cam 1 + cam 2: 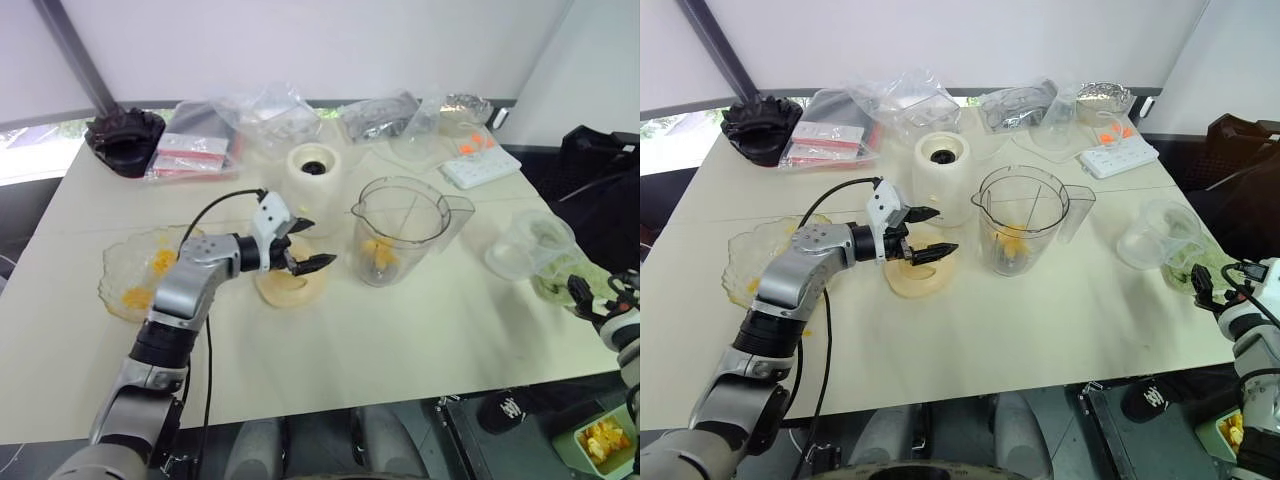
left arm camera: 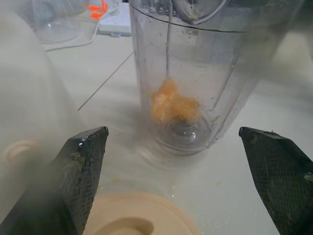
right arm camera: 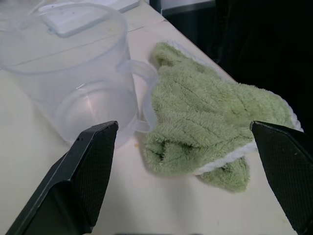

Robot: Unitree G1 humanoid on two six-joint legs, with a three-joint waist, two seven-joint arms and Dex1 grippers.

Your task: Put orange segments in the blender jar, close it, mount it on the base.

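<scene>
Left gripper (image 1: 312, 246), jaws wide and empty, hovers over the flat lid (image 1: 290, 285); upright blender jar (image 1: 398, 232) stands just beyond; right gripper (image 3: 186, 181), jaws wide, moves near the surface's right edge.

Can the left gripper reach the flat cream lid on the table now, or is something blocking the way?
Probably yes. The left gripper hovers open right above the lid, and nothing lies between them. The blender jar stands apart to one side, so it should not interfere.

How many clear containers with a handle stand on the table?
2. The blender jar stands near the middle, right of the flat lid, with orange segments inside. The measuring jug stands near the right edge, beside a green cloth.
</scene>
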